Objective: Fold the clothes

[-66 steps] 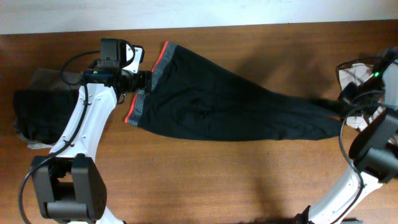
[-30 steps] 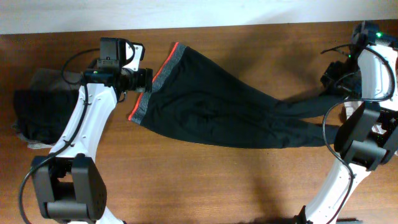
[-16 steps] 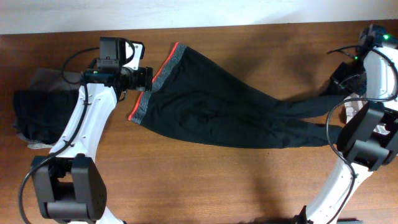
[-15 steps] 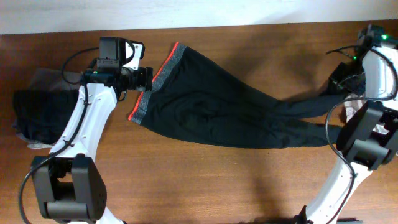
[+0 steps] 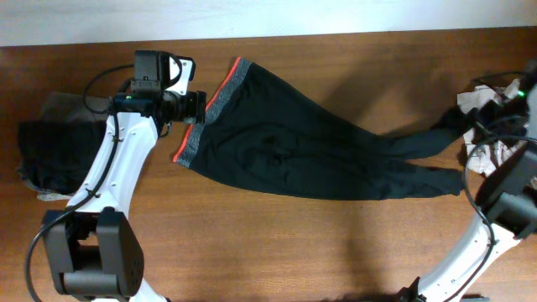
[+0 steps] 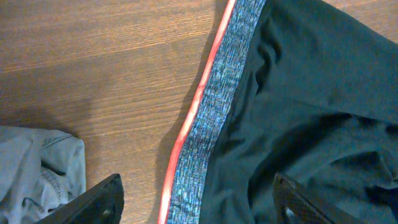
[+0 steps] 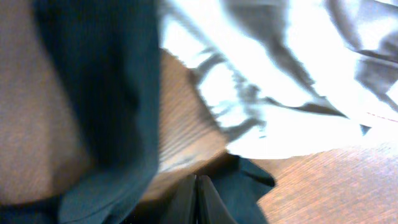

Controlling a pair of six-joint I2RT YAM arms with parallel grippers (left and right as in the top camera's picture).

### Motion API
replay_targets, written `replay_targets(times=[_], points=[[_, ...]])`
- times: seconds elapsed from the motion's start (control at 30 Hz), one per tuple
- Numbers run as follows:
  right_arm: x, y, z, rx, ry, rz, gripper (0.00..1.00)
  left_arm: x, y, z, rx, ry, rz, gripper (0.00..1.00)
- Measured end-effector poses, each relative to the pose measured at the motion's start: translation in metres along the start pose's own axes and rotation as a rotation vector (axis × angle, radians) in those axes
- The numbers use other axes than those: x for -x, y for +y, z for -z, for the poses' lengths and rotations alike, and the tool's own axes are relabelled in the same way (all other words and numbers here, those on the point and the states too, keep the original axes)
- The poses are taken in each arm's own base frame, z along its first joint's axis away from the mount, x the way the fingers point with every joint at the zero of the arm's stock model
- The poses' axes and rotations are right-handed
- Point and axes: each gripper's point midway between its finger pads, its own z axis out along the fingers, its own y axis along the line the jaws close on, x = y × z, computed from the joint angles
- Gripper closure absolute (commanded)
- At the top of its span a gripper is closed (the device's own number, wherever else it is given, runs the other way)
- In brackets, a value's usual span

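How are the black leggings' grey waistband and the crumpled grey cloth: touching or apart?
Apart. Left wrist view shows bare wooden table between grey waistband and crumpled grey cloth.

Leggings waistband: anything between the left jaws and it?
Nothing visible. In the left wrist view the left gripper has its jaws open either side of the grey waistband of the leggings. The crumpled grey garment lies off to one side, apart from the waistband.

leggings: on the table
my left pincer: over leggings' waistband
my right pincer: at leggings' leg ends
clothes pile: left of leggings, beyond waistband
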Motion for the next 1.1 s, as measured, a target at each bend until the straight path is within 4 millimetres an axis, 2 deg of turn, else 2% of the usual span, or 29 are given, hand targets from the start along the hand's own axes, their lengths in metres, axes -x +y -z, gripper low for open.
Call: replay_targets(times=[0.1,0.17,0.23,0.33,0.47,0.6,0.7,0.83,0.97,1.0,1.1], points=[[-0.002,-0.005,-0.011,0.031,0.023,-0.002,0.96,0.003,0.0,0.0,0.001,-0.01,-0.001,0.24],[-0.004,0.002,-0.021,0.062,0.029,0.015,0.96,0.005,0.0,0.0,0.002,-0.02,-0.002,0.24],[-0.004,0.018,-0.033,0.106,0.02,0.046,0.96,0.006,0.001,0.0,0.002,-0.025,-0.003,0.24],[-0.008,0.051,-0.05,0.186,0.002,0.112,0.96,0.006,0.001,0.0,0.002,-0.025,-0.003,0.24],[-0.011,0.098,-0.061,0.258,-0.049,0.192,0.96,0.006,0.001,0.0,0.003,-0.024,-0.002,0.24],[-0.01,0.126,-0.067,0.252,-0.109,0.196,0.96,0.004,0.0,0.0,0.001,-0.016,-0.002,0.24],[-0.005,0.13,-0.068,0.223,-0.149,0.173,0.96,0.004,-0.005,0.0,-0.027,-0.015,-0.006,0.24],[0.002,0.123,-0.068,0.185,-0.176,0.135,0.96,0.006,-0.015,-0.003,-0.085,-0.028,-0.046,0.25],[0.004,0.115,-0.069,0.161,-0.179,0.11,0.96,0.025,-0.025,-0.023,-0.114,-0.109,-0.104,0.3],[0.004,0.114,-0.069,0.16,-0.177,0.11,0.96,0.029,-0.03,-0.037,-0.125,-0.128,-0.122,0.3],[-0.003,0.112,-0.068,0.165,-0.142,0.143,0.96,0.029,-0.037,-0.063,-0.138,-0.145,-0.144,0.36]])
